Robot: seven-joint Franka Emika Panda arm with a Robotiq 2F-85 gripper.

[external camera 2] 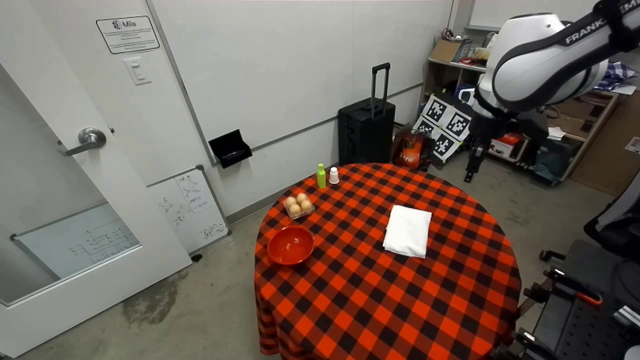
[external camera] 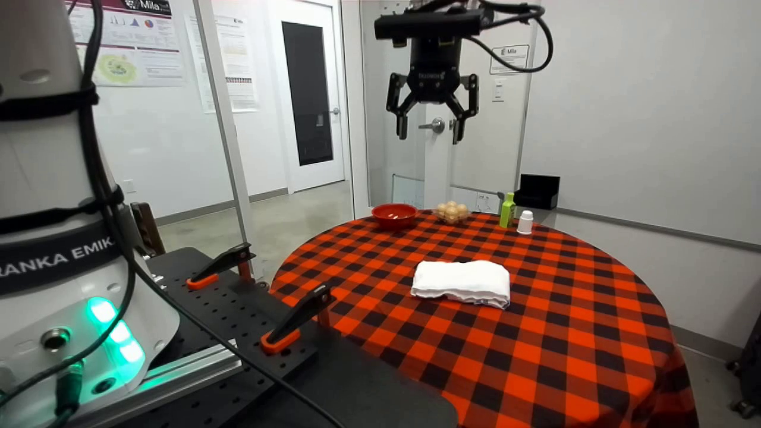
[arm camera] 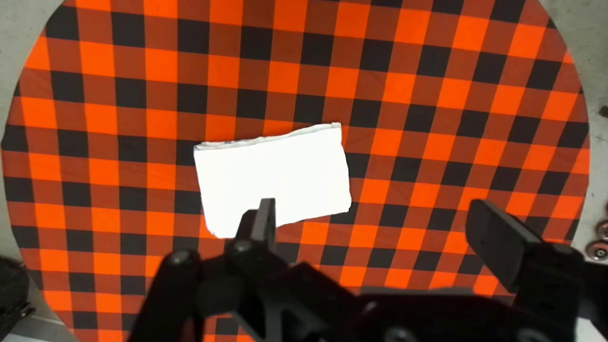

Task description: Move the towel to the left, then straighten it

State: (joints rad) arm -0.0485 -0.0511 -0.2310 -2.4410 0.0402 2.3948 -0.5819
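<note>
white robot base looms nearest at left in an exterior view; next along, a red bowl sits by the far edge of the checked worktop, then jaws hang wide and empty, high above. below, slightly right, a folded white towel lies inside every edge, askew to the checks; leftward move and straightening both look undone.

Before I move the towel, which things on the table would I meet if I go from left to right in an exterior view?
In an exterior view: red bowl → egg carton → green bottle → small white container → folded white towel.
</note>
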